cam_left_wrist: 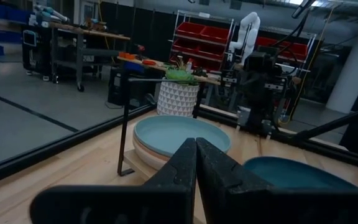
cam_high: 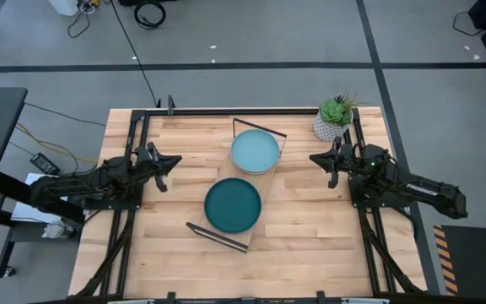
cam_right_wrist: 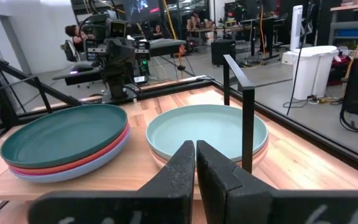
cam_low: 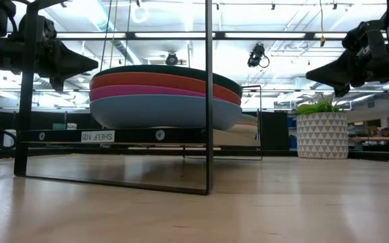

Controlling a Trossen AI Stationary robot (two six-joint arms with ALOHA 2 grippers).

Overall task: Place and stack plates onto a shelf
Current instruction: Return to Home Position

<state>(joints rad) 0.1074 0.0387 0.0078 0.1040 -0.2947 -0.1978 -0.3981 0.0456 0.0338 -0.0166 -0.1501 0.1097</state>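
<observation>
Your two plate stacks sit side by side on the shelf point(cam_high: 268, 176), which lies at a slant in the middle of the wooden worktop point(cam_high: 310, 228). The nearer stack shows, from the top down, the dark teal plate point(cam_low: 167, 69), the orange-red plate point(cam_low: 161, 81), the magenta plate point(cam_low: 134, 91) and the blue plate point(cam_low: 161, 111). The farther stack is topped by the light teal plate point(cam_high: 254, 151), with a pale rim showing beneath it. Your left gripper point(cam_high: 175, 160) hangs left of the shelf, well apart from it, fingers pressed together and holding nothing. Your right gripper point(cam_high: 313, 158) hangs right of the shelf, fingers likewise pressed together, near a potted plant point(cam_high: 334, 118).
</observation>
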